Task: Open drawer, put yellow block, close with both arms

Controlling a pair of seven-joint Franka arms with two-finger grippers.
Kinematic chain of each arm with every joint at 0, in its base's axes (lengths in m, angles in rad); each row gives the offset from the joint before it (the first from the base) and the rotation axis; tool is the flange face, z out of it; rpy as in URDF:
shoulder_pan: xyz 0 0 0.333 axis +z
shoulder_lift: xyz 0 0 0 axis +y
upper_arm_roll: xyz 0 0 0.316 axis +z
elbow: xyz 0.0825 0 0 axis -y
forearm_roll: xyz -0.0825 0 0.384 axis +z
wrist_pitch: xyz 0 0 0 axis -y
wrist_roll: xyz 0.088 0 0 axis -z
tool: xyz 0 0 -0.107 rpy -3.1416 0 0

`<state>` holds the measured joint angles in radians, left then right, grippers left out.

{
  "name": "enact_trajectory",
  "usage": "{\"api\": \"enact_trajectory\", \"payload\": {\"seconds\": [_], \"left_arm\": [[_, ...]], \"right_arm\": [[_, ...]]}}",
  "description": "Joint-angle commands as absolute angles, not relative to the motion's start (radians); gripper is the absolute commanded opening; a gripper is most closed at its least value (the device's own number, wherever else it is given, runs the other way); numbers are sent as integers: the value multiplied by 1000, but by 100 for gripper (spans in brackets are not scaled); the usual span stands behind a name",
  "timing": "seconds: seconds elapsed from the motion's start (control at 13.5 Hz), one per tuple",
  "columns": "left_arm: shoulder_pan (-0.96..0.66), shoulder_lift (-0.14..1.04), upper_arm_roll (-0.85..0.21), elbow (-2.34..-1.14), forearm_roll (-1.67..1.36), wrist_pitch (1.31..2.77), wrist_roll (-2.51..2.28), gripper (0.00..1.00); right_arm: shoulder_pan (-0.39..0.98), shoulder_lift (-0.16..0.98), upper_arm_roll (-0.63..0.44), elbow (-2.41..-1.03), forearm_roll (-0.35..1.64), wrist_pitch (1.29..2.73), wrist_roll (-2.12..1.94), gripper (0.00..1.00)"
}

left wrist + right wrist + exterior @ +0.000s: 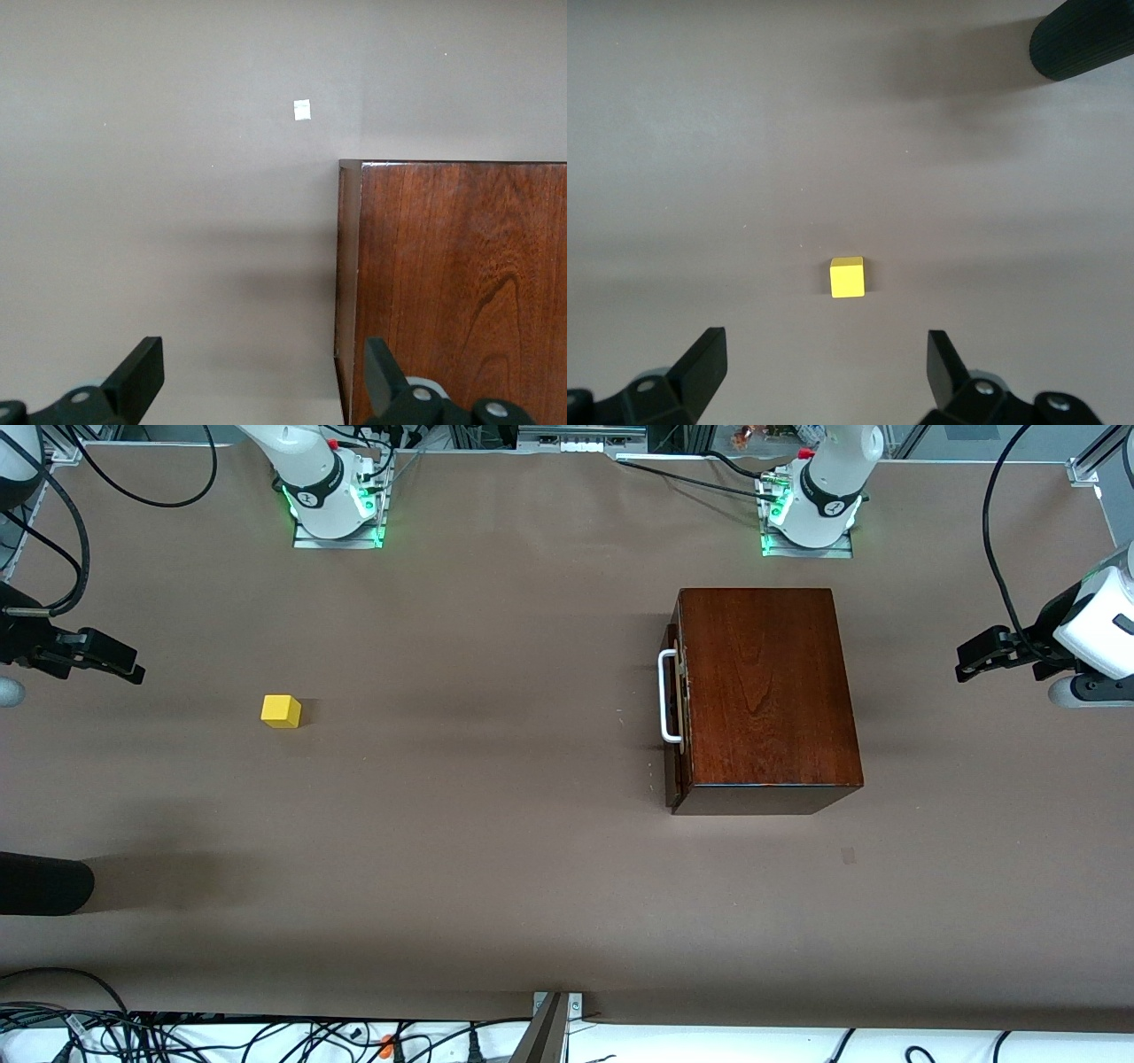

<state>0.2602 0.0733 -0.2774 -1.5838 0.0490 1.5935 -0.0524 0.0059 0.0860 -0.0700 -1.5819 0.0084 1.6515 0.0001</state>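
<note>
The dark mahogany box [769, 687] stands toward the left arm's end of the table. Its drawer [675, 691] is pushed in, and the white U-shaped handle [668, 696] faces the right arm's end. The yellow block [281, 711] lies alone on the table toward the right arm's end. My left gripper [967, 660] hangs open and empty beside the box, on the side away from the handle. In the left wrist view the box [461, 292] lies under one finger of that gripper [263, 372]. My right gripper [128, 666] is open and empty at the table's end, and in its wrist view the yellow block [847, 277] lies just ahead of the gripper [826, 367].
A black rounded object [44, 886] juts in at the right arm's end, nearer the front camera than the block, and shows in the right wrist view as the black object [1085, 35]. A small white mark [302, 109] is on the brown table cover [496, 779]. Cables run along the table edges.
</note>
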Motion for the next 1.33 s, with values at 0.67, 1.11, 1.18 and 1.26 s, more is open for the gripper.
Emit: {"api": "enact_trajectory", "payload": {"seconds": [0.67,1.11,1.18,1.26], "left_arm": [[267,52,-284,-1588,20,1577,-18,100],[261,54,-284,-1586,21,1578,-20,100],[261,55,-285,-1586,21,1578,-20,100],[261,54,-285,-1586,21,1578,-20,100]], "right_arm": [[9,71,-67,-1569,15,1592,-11,100],[9,71,-67,-1569,15,1592,-8,100],[9,71,-67,-1569,15,1592,-8,100],[8,71,-67,-1569,15,1592,-8,100]]}}
